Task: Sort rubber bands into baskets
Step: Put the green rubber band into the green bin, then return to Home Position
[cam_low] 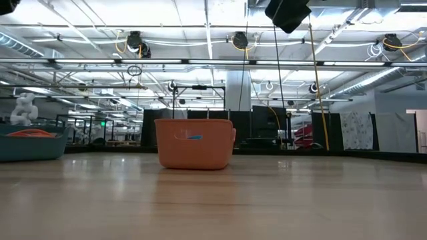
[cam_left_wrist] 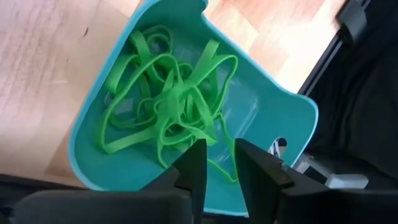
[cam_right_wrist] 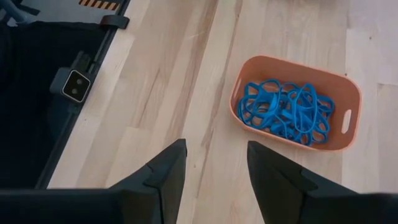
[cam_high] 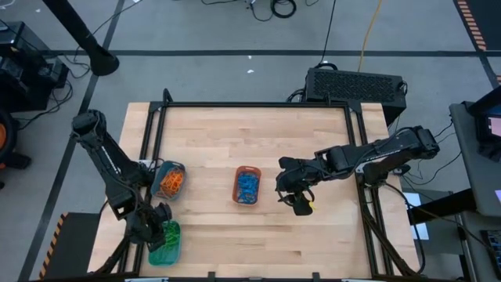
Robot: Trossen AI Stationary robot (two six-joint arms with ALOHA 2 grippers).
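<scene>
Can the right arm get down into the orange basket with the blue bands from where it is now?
Probably yes: the right claw is open beside the orange basket, with bare table between and nothing over the blue bands.

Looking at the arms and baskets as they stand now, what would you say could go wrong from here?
The teal basket sits at the table's near edge; a nudge from the left gripper just above it could push it off. A green rubber band may snag on those barely parted fingers and lift out. The right gripper, open beside the orange basket, could bump it when moving.
</scene>
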